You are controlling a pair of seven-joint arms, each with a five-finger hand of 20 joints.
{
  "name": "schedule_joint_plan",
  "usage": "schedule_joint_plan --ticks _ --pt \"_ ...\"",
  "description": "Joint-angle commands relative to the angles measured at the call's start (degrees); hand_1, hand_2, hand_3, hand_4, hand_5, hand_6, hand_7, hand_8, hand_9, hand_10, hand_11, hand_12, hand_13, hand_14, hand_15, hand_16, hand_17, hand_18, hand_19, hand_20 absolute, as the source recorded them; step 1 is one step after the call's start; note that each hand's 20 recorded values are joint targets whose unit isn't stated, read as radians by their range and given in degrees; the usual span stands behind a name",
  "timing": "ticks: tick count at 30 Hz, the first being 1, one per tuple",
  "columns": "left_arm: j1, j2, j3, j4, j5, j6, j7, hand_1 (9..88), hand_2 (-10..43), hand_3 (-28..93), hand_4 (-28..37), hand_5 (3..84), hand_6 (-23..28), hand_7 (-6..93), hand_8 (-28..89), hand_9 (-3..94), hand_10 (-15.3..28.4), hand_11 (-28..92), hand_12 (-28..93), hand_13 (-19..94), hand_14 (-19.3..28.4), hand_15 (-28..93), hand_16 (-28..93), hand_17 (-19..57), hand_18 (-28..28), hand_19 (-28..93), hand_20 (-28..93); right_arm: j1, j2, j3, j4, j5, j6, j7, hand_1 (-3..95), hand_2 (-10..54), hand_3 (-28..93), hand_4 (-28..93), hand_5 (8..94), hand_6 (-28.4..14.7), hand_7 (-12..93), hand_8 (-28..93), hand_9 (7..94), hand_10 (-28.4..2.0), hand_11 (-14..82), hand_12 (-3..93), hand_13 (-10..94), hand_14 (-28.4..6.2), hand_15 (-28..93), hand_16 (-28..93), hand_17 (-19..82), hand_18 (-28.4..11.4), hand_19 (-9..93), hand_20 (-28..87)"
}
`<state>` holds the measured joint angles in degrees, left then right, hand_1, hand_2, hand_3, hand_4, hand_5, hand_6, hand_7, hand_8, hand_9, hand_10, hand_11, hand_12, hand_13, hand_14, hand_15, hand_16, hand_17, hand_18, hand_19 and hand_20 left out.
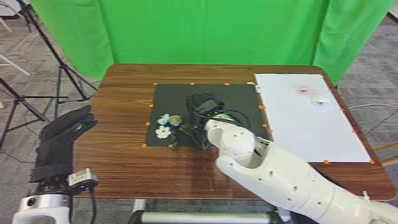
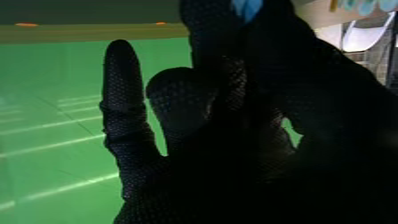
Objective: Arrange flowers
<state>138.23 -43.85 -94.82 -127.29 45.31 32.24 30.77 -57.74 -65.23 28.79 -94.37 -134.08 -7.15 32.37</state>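
On the black mat [image 1: 187, 90] in the head view, a blue flower [image 1: 163, 119], a yellowish-blue one [image 1: 175, 120] and a white one [image 1: 163, 132] lie close together near its left edge. My right hand [image 1: 206, 104] is over the mat's middle, to their right, with its fingers relaxed. In the right wrist view, a blue patch [image 2: 246, 7] shows between parts of my right hand [image 2: 222, 130]; whether they touch it I cannot tell. My left hand [image 1: 64, 135] stands nearly closed at the table's left edge.
A white sheet [image 1: 311, 135] covers the table's right part, with a pink flower [image 1: 304, 90] and a pale flower [image 1: 321, 100] near its far end. Small orange markers line the mat and the sheet. A green curtain [image 1: 213, 32] hangs behind the brown table [image 1: 124, 165].
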Motion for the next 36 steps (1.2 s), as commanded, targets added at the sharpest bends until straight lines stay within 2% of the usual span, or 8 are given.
schedule_joint_plan --ticks 1,6,17,20,26,33,34,36 --pt "0.7 -0.23 -0.2 -0.15 0.21 -0.04 -0.37 27.5 3.1 82 -16.5 40.6 10.9 20.5 -12 31.8 19.1 42 10 19 23.8 66 -17 -13.0 18.5 51 12 1.0 0.6 -0.3 -0.8 0.5 0.1 1.9 44.5 -9.5 74 -28 67.4 -4.0 30 -3 76.8 -9.6 38.1 33.6 72 -9.4 80 23 21 -24.7 81 12" --pt "0.9 0.07 -0.12 -0.28 -0.19 0.39 0.0 27.5 3.1 82 -16.4 40.7 11.0 20.5 -12 31.8 19.0 42 10 19 23.8 66 -17 -13.0 18.5 52 12 1.0 0.5 0.3 -1.1 0.8 0.5 2.1 35.9 -9.5 78 -28 66.7 -4.4 27 -14 74.8 -14.1 44.4 23.9 72 -10.9 80 22 20 -26.0 81 12" --pt "1.6 0.51 0.14 -0.4 -1.35 1.25 1.17 27.7 3.3 82 -16.7 40.9 11.0 20.4 -12 31.8 19.1 42 10 19 23.9 66 -17 -13.0 18.5 52 13 3.5 2.1 -0.9 -2.0 3.6 3.0 3.6 31.3 -5.5 79 -26 66.1 -5.4 24 -13 74.6 -15.5 43.3 23.0 71 -12.4 80 22 20 -27.4 81 12" --pt "1.8 -0.05 -0.23 -0.49 -0.76 1.15 0.78 27.7 3.3 82 -16.8 40.9 11.0 20.3 -12 31.8 19.1 42 10 19 23.9 66 -17 -13.0 18.5 51 12 3.5 3.3 1.0 -3.0 4.5 2.1 2.8 29.9 -3.8 79 -26 66.1 -5.7 23 -13 74.2 -16.1 43.0 22.9 70 -12.7 80 22 20 -27.6 81 11" --pt "2.3 0.54 -0.21 -0.79 -1.19 1.81 1.21 27.4 3.5 81 -17.0 40.6 10.9 20.3 -12 31.8 19.1 42 10 19 23.8 66 -17 -13.0 18.5 51 12 1.6 7.8 8.6 -6.0 7.6 -1.3 0.9 28.3 -1.6 80 -25 62.8 -6.1 22 -13 68.4 -18.1 38.6 20.9 67 -13.6 79 20 18 -26.6 80 11" --pt "2.2 0.69 -0.15 -0.91 -0.79 1.73 0.6 27.3 3.1 81 -17.8 40.3 10.7 20.2 -12 31.5 19.0 42 10 19 23.8 66 -17 -13.0 18.5 51 12 4.2 16.0 9.4 -5.6 12.6 0.7 3.7 27.5 -0.5 81 -25 59.4 -6.8 21 -13 64.0 -19.3 34.3 19.1 64 -14.0 79 19 18 -25.5 80 11" --pt "2.2 1.24 0.5 -0.86 -1.34 2.19 1.28 27.3 3.1 81 -17.9 40.2 10.6 20.3 -12 31.5 18.9 42 10 19 23.8 66 -17 -13.0 18.5 51 12 0.1 16.2 15.5 -8.2 13.9 -4.9 4.7 27.6 -0.5 81 -25 58.8 -7.0 21 -13 62.9 -19.5 33.9 19.0 64 -14.0 79 19 18 -25.4 80 11" --pt "1.6 0.6 0.2 -0.87 -0.44 1.67 0.16 27.2 3.1 80 -18.1 40.1 10.6 20.3 -12 31.3 19.0 42 10 19 23.8 66 -17 -13.0 18.5 51 12 3.7 17.6 12.1 -5.4 14.7 -2.9 6.8 27.7 -0.5 81 -25 57.7 -7.1 21 -13 61.6 -19.8 33.4 18.8 63 -14.1 79 18 18 -25.2 80 11"
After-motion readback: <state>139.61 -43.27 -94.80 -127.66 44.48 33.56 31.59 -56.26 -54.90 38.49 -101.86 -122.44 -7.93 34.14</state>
